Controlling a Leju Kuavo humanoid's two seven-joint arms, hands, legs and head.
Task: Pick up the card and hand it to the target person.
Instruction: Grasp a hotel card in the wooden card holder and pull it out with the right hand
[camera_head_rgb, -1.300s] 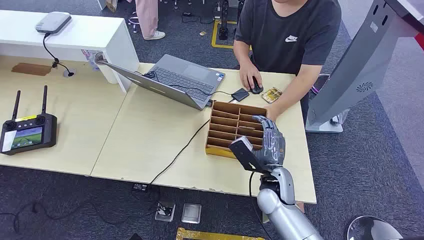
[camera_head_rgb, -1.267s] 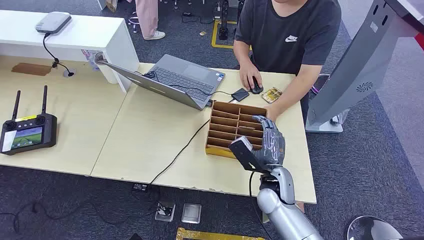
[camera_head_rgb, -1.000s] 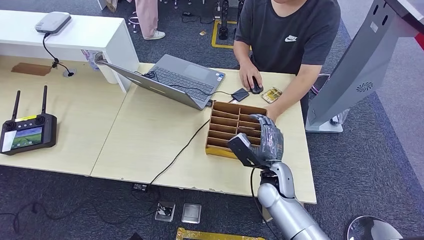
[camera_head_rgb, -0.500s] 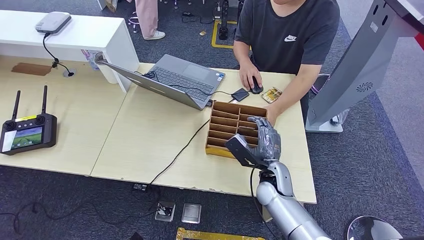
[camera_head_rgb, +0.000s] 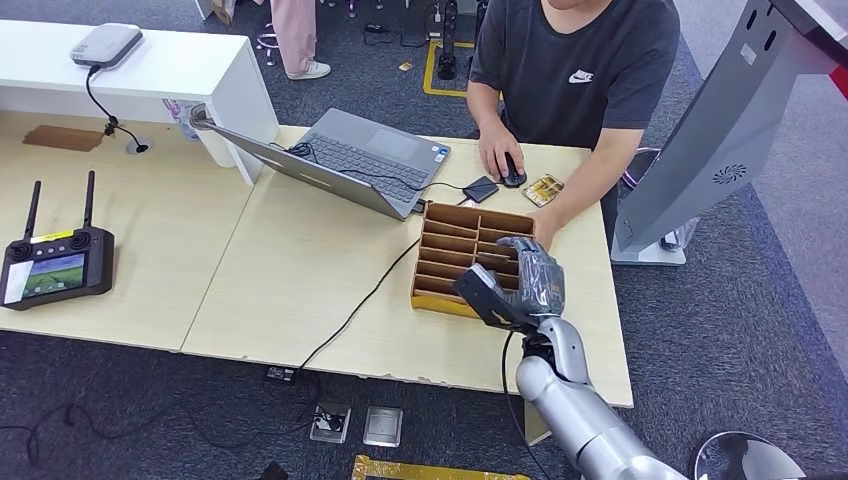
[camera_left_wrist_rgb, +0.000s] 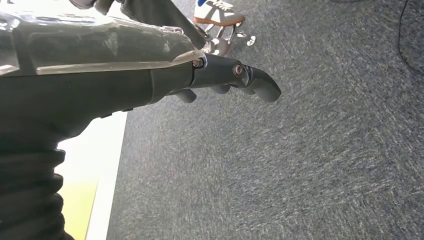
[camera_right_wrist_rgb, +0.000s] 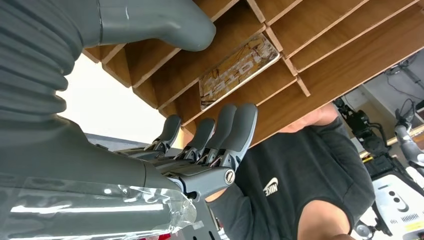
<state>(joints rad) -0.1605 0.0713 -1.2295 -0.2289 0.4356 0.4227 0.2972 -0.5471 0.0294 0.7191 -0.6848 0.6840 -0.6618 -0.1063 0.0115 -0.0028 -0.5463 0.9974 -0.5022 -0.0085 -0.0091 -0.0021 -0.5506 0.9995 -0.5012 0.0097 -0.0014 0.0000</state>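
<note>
Head view: the right hand (camera_head_rgb: 528, 285) has crept forward over the last second and now hangs over the near rows of the wooden tray (camera_head_rgb: 447, 248), fingers apart and holding nothing. The person (camera_head_rgb: 575, 70) sits at 12 o'clock from the tray, one palm on a mouse (camera_head_rgb: 513, 177), with the laptop (camera_head_rgb: 345, 160) at 10 o'clock on the surface (camera_head_rgb: 300, 270).

Left wrist view: the left hand (camera_left_wrist_rgb: 227, 82) hangs over grey carpet (camera_left_wrist_rgb: 300, 165), fingers loosely spread, empty.

Right wrist view: the card (camera_right_wrist_rgb: 239, 71) stands upright in a tray slot just beyond the fingertips (camera_right_wrist_rgb: 243, 120), untouched. The advance suggests the reach is nearly done and the grasp comes next
</note>
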